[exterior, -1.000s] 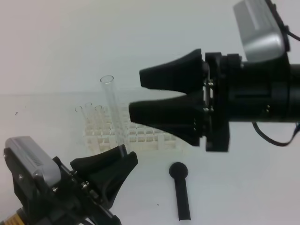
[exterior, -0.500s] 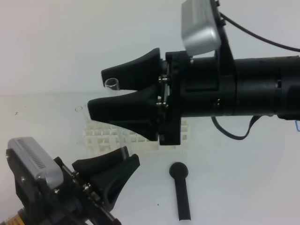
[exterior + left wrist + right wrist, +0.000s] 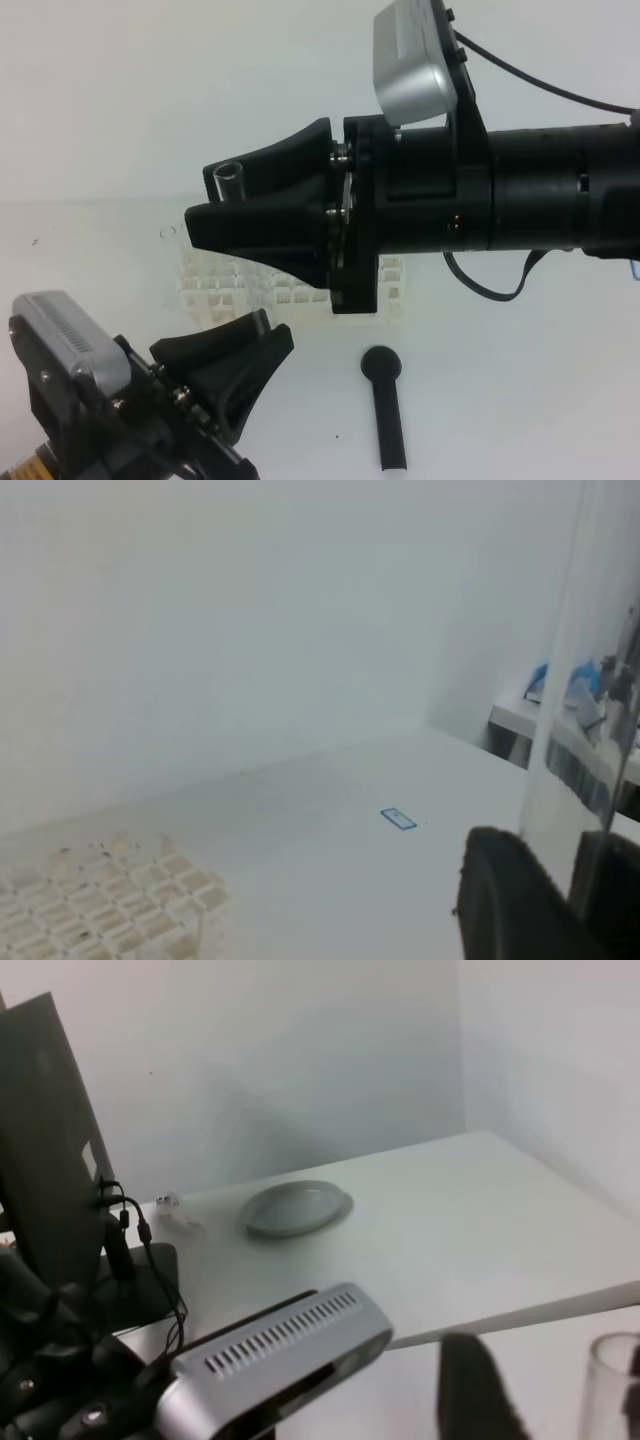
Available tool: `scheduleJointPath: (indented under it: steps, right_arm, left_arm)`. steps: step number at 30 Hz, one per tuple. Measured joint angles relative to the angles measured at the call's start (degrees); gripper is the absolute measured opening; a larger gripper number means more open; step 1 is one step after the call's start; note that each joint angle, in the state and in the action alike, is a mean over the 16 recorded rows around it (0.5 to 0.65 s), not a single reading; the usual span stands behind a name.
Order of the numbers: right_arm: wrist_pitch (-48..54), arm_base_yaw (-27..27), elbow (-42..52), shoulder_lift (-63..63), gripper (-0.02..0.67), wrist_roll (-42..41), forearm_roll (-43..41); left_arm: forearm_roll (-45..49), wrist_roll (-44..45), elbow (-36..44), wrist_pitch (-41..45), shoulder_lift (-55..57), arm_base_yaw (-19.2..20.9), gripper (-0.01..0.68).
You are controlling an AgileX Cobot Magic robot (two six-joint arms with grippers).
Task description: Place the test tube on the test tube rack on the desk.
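The test tube [image 3: 231, 180] stands upright, its open rim showing between my right fingers [image 3: 212, 197], one finger at its 12 o'clock and the other at its 6; whether they press the glass yet I cannot tell. Its lower end runs down to my left fingers [image 3: 262, 335], which are clenched on the glass; in the left wrist view the clear wall [image 3: 570, 740] rises straight up from the dark pads. The test tube rack [image 3: 290, 285] sits on the white worktop [image 3: 520, 400] behind the tube, largely hidden by my right arm. A black rod [image 3: 387, 410] lies at 5 o'clock from the tube.
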Motion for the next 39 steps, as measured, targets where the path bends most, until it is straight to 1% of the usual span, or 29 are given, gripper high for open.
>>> scheduleJointPath:
  steps: [8,13,18,23,29,32,35,39]
  right_arm:
    - [-0.69,0.0,0.0,0.04,0.184,-1.64,0.02]
    - [-0.93,0.0,0.0,0.08,0.13,-2.91,0.02]
    - [-0.69,0.0,-0.12,0.12,0.124,-3.95,-0.05]
    - [-0.72,0.0,-0.84,0.15,0.123,-4.66,-0.08]
    - [-2.77,0.0,-2.22,0.15,0.123,-5.34,-0.03]
    - [-4.72,0.0,-2.95,0.13,0.123,-5.49,0.05]
    - [-7.03,0.0,-3.5,0.11,0.123,-5.58,0.12]
    - [-9.82,0.0,-3.87,0.1,0.123,-5.67,0.2]
  left_arm:
    - [-0.3,0.08,0.0,0.23,0.0,0.0,0.112]
    - [-0.27,0.13,0.0,0.6,-0.01,0.0,0.114]
    - [0.04,0.18,0.0,1.45,-0.28,0.0,0.138]
    - [0.58,0.3,0.0,3.89,-1.91,0.0,0.197]
    - [1.22,1.28,0.0,11.23,-6.71,0.0,0.278]
    - [1.37,2.32,0.0,16.51,-10.51,0.0,0.302]
    - [1.26,3.72,0.0,22.9,-14.9,0.0,0.29]
    - [1.06,5.57,0.0,32.02,-21.02,0.02,0.225]
